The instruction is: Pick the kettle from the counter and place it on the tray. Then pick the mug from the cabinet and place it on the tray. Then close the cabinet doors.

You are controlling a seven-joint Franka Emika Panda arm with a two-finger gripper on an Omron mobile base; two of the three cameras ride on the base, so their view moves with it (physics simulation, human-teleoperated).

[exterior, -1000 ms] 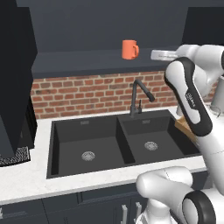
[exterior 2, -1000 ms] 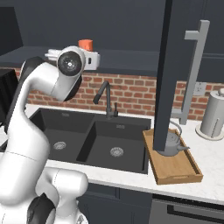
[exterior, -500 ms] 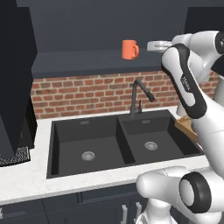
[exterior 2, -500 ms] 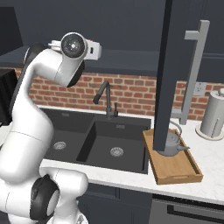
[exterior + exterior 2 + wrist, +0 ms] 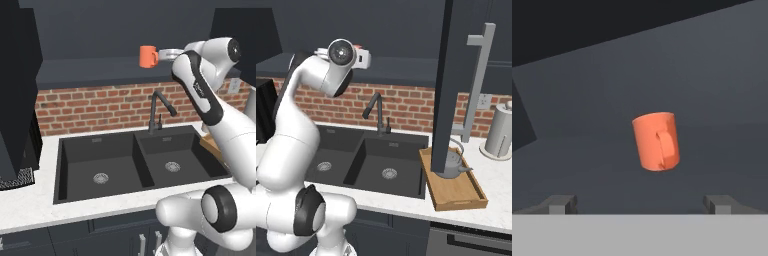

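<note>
The orange mug (image 5: 147, 56) is standing upright on the shelf inside the dark cabinet (image 5: 100, 35), above the brick wall and the faucet (image 5: 159, 111). The end effector (image 5: 167, 52) is hovering level with the mug, just beside it on its right and not touching it. In the hand view the mug (image 5: 656, 141) is sitting ahead between the two fingertips (image 5: 559, 204), which are standing wide apart, open and holding nothing. The kettle (image 5: 455, 162) is resting on the wooden tray (image 5: 456, 192) on the white worktop (image 5: 491, 200), right of the black sink (image 5: 371, 162). A cabinet door (image 5: 448, 85) is hanging open in front of the kettle.
</note>
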